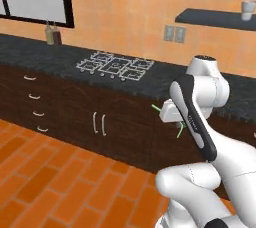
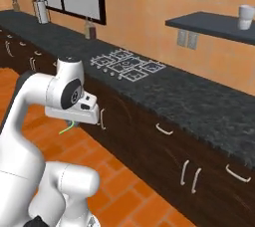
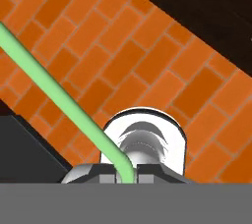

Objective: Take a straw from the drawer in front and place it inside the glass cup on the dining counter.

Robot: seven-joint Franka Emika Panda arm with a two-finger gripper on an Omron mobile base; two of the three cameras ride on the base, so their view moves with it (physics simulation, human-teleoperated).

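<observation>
Kitchen run: black speckled counter [image 1: 60,57] with a wire hob grate [image 1: 116,65] on top and dark cabinet fronts below; brick-orange floor [image 1: 55,172] in front. None of this is the dining counter the task names.
Arm: folded close over its base, hand [image 2: 74,114] carried mid-height and clear of the cabinets, which looks like a transport posture.
Gripper [image 3: 125,175]: fingers closed on the straw at its bent end, so the long part sticks out free.
Straw [image 3: 54,93]: light green, off any surface, slanting away from the fingertips over the floor; both ends poke out beside the hand in the left base view.
Step, as judged: straw fetched; cup placement not yet done.
</observation>
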